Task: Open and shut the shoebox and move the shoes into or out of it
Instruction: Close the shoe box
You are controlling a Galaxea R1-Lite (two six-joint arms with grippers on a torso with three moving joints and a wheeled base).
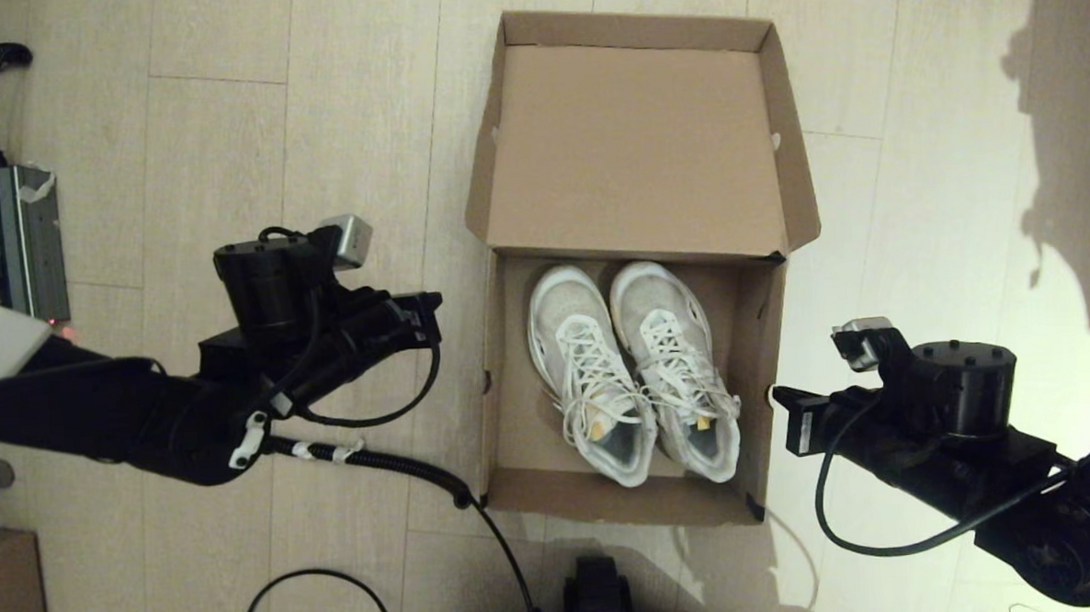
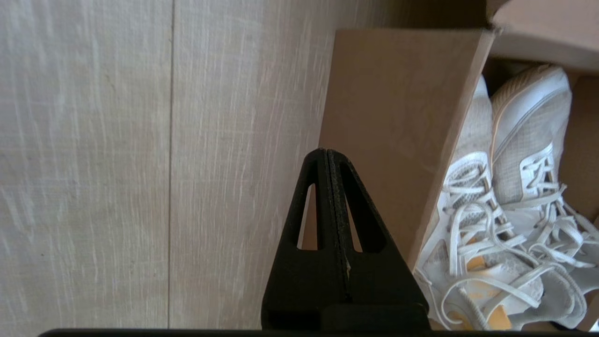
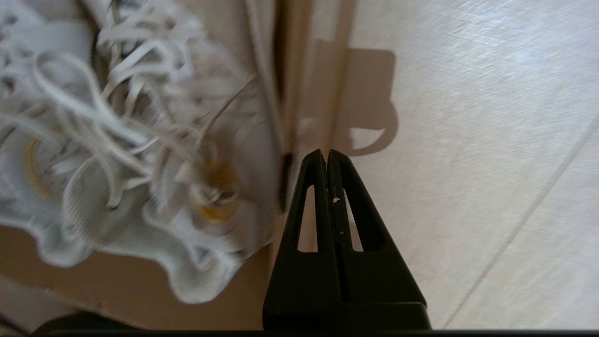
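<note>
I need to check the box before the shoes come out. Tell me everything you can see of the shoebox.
The shoebox is plain brown cardboard, nearly square, standing on the pale wood-look floor. Its hinged lid is folded fully back and lies open, inside up, side flaps raised. Dark tape shows at two corners. Inside, the shoes lie side by side, toes toward the lid. The left gripper and the right gripper, both shut, flank its walls outside without holding it.

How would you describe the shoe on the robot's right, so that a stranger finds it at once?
Find the open shoebox on the floor, lid folded back. Two white shoes lie inside, toes toward the lid. The wanted shoe lies nearer the right claw, with bare cardboard beside it.
</note>
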